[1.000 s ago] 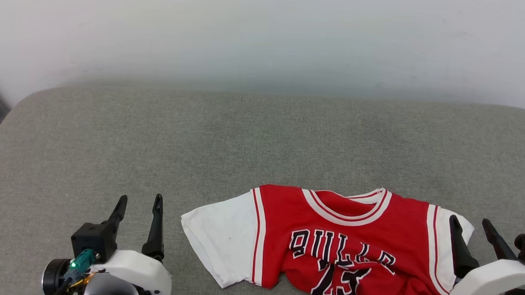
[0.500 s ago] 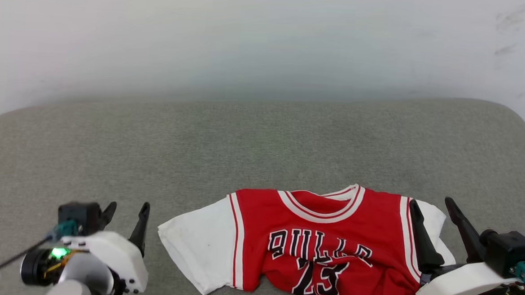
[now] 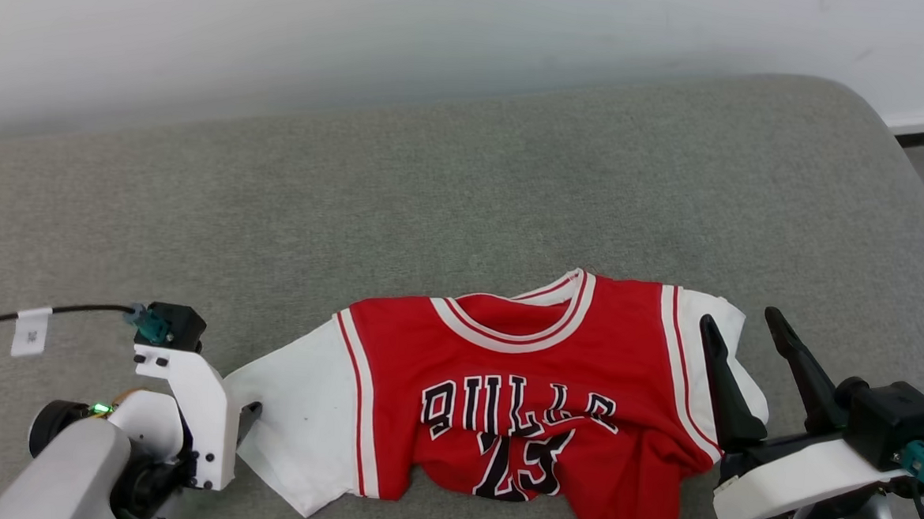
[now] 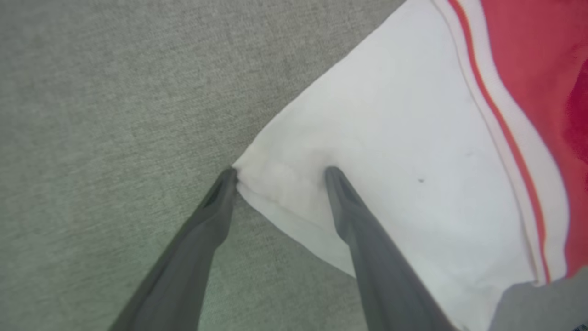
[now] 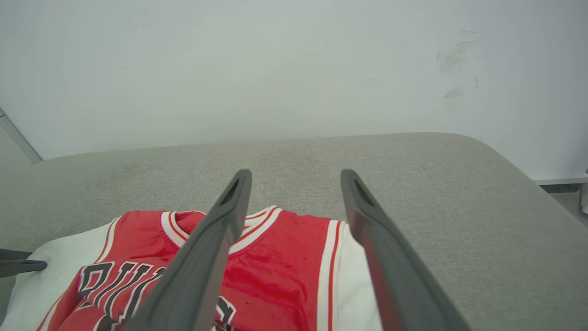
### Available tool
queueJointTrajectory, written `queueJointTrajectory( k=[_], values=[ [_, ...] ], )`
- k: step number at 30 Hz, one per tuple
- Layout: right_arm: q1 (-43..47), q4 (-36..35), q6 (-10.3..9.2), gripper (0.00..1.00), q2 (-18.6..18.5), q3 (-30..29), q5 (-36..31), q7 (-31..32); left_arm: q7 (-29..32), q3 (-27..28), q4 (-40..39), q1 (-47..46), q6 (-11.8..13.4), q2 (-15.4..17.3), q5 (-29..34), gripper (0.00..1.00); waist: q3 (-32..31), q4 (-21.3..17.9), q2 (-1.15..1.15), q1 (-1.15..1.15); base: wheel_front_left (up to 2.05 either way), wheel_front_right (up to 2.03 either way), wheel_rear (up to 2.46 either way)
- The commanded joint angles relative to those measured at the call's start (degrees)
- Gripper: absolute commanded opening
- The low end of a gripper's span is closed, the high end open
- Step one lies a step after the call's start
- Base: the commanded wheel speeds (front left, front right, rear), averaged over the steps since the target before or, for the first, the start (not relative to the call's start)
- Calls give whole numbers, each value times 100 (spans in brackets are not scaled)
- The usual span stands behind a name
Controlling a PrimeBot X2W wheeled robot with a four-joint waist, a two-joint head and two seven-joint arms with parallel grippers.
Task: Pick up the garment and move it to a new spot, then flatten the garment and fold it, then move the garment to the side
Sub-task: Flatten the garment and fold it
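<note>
The garment, a red jersey with white sleeves and black "BULLS 23" lettering facing up, lies rumpled on the grey padded surface. My left gripper points down at the corner of its left white sleeve. It is open, with one fingertip on the sleeve and the other at the corner's edge. Its white wrist housing sits beside that sleeve. My right gripper is open above the right sleeve, holding nothing. In the right wrist view it hovers over the jersey.
A white wall runs behind the padded surface. The surface's rounded right edge drops to the floor. A black cable with a white tag trails left from my left wrist. Bare grey padding lies beyond the collar.
The head camera has shifted, so the jersey sits differently in the picture. My left gripper has tipped down onto the left sleeve corner. My right gripper has risen a little over the right sleeve. Both stayed open.
</note>
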Motion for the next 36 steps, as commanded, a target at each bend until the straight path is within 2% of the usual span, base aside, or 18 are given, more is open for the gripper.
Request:
queueJointTrajectory(
  k=[1,5,6,7,8,14,20,26,29,34,36],
  values=[
    [-91,13,-3,100,34,18,31,-36,116,-42,77,-71,-13,29,-21,100,159,-157,0,-1,0,0,0],
    [-105,112,-3,100,61,-10,78,-92,750,-329,417,48,-80,-75,-132,100,230,-230,0,-1,0,0,0],
    [-110,133,-4,100,68,-12,89,-95,869,-397,463,90,-117,-127,-174,65,236,-243,0,-1,0,0,0],
    [-117,154,-3,100,74,-8,90,-97,895,-430,463,113,-141,-194,-217,20,237,-256,0,-1,0,0,0],
    [-119,168,-4,100,77,-7,100,-98,852,-443,449,123,-132,-264,-230,0,230,-259,0,-1,0,0,0],
    [-71,235,-3,100,39,-114,211,76,234,-397,288,192,27,-346,4,0,39,-155,0,-1,0,0,0],
    [-11,447,-3,100,-169,-423,521,597,-756,-141,-155,183,473,-328,371,0,-190,110,0,-1,0,0,0],
    [-254,1131,-3,100,-617,-1025,1036,1646,-1358,-23,-784,239,763,-378,591,0,-261,440,0,-1,0,0,0],
    [-457,1492,-3,100,-955,-1225,1247,2191,-1530,-17,-1119,206,857,-409,688,0,-192,595,0,-1,0,0,0],
    [-905,2048,-3,100,-1434,-1287,1462,3114,-1708,-34,-1632,19,976,-440,869,0,106,817,0,-1,0,0,0],
    [-1149,2165,-3,100,-1503,-1234,1590,3417,-1728,-74,-1813,-80,996,-466,952,0,280,902,0,-1,0,0,0]
  ],
)
